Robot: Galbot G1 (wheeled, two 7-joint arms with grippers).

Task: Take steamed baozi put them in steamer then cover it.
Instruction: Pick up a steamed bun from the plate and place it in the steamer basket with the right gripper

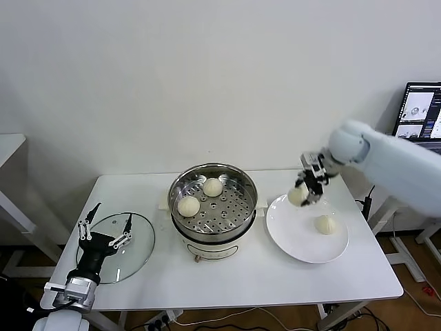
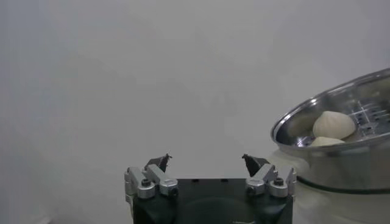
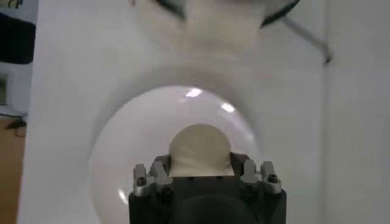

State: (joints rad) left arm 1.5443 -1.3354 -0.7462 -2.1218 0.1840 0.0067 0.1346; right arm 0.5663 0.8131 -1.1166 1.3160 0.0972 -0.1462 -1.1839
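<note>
The steel steamer [image 1: 244, 183] stands mid-table with two baozi [image 1: 189, 205] [image 1: 212, 186] on its perforated tray; it also shows in the left wrist view [image 2: 286, 125]. My right gripper [image 1: 304, 193] is shut on a third baozi [image 1: 298, 196] and holds it above the left edge of the white plate [image 1: 289, 238]. That baozi fills the jaws in the right wrist view [image 3: 200, 150]. A fourth baozi [image 1: 325, 224] lies on the plate. The glass cover [image 1: 141, 241] lies flat at the table's left. My left gripper [image 1: 105, 226] is open and empty above the cover.
A monitor [image 1: 418, 114] stands at the far right behind the right arm. A second white table edge [image 1: 10, 145] shows at the far left. The wall runs close behind the table.
</note>
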